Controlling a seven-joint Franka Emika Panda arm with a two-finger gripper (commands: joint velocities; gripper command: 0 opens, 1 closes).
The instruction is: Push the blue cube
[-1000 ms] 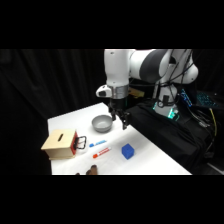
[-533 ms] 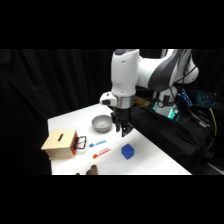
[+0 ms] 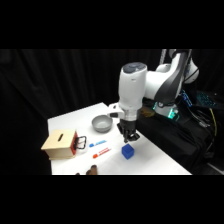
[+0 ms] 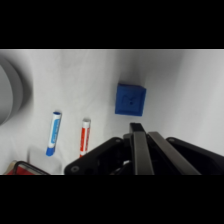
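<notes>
Table [image 3: 70, 122] first: it is white and holds everything. Next comes the white arm, with its gripper [image 3: 128, 137] hanging low, just above the table. Its jaws look pressed together and hold nothing. A wooden box [image 3: 59, 145] sits at the gripper's 9 o'clock, a grey bowl [image 3: 102, 123] at 10. Smaller still is the blue cube [image 3: 128, 151], close by at 6 o'clock, not touching.
</notes>
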